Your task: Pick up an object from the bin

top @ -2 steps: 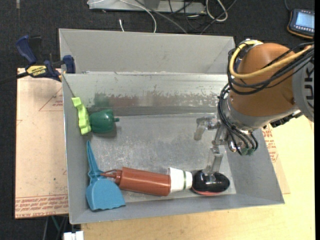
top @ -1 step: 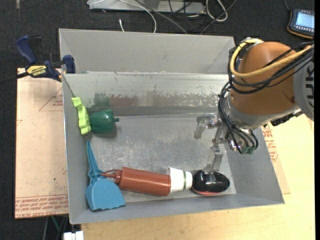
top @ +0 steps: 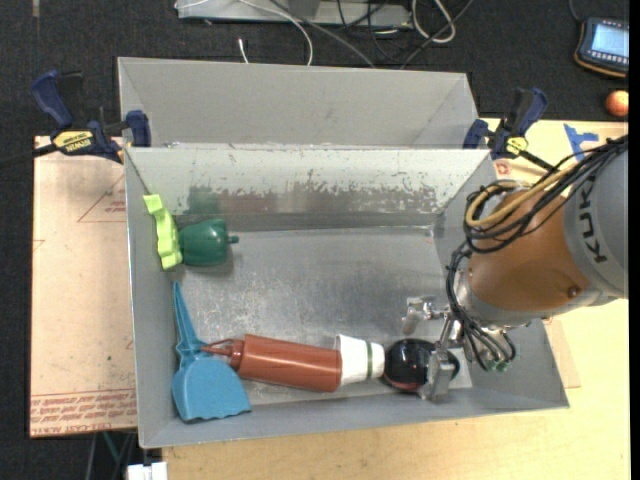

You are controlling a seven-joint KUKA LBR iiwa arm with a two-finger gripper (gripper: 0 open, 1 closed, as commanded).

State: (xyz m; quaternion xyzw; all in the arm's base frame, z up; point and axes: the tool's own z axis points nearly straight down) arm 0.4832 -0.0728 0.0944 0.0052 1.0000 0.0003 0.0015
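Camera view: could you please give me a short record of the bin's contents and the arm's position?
bin: grey metal
back left: green pepper-shaped toy beside a yellow-green piece
front left: blue brush
front middle: red-brown bottle lying down, white cap to the right
front right: dark round thing, next to the cap
jaws: low by the dark round thing

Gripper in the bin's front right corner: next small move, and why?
Probably nudge the gripper slightly toward the view's left, centring it over the dark round object. That object lies just beside it, touching the white-capped end of the red bottle.
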